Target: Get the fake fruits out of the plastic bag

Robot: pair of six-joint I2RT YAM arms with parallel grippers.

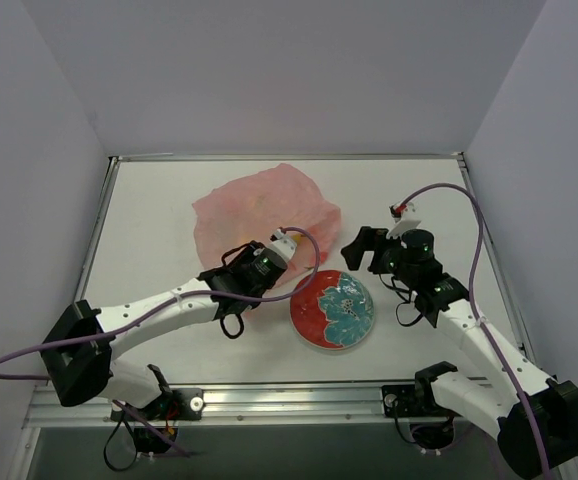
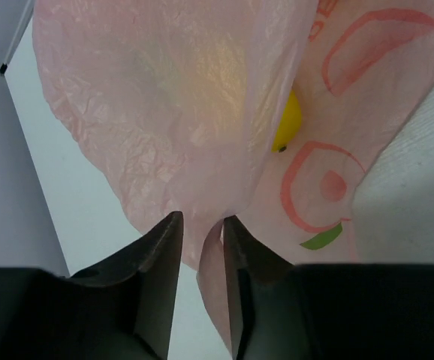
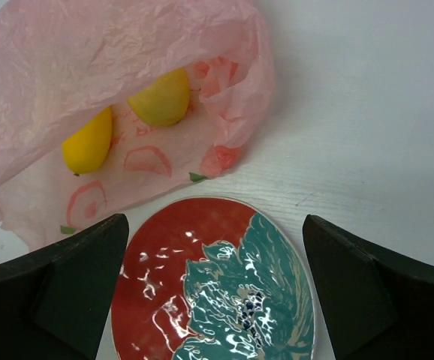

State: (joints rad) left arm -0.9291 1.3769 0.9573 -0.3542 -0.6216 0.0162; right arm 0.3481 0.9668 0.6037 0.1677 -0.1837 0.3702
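The left gripper (image 2: 202, 223) is nearly closed. Its two dark, smooth fingers (image 2: 161, 259) pinch a thin fold of the plastic bag (image 2: 164, 112) between them, at the edge of the bag nearest the plate (image 3: 202, 292). The pinched layer is raised like a canopy, leaving the bag's mouth gaping toward the plate.

The right gripper (image 3: 215, 219) is spread wide and holds nothing. In its wrist view, one blunt black finger shows on either side of the plate; from above, it sits near the plate's far right rim.

The bag is a thin, crinkled, translucent pink film with faint red ring-shaped prints and small green marks. It lies on the white, faintly grained table (image 3: 367, 112), beyond the plate and to its left, and its near edge comes close to the plate's far rim.

Inside the open mouth, just beyond the plate's far rim, a glossy yellow lemon (image 3: 89, 144) with a pointed tip rests on the lower layer. A rounder yellow-orange fruit (image 3: 161, 97) lies beside it, deeper in the bag.

The plate is round and shiny, with a red ground and a large teal flower.
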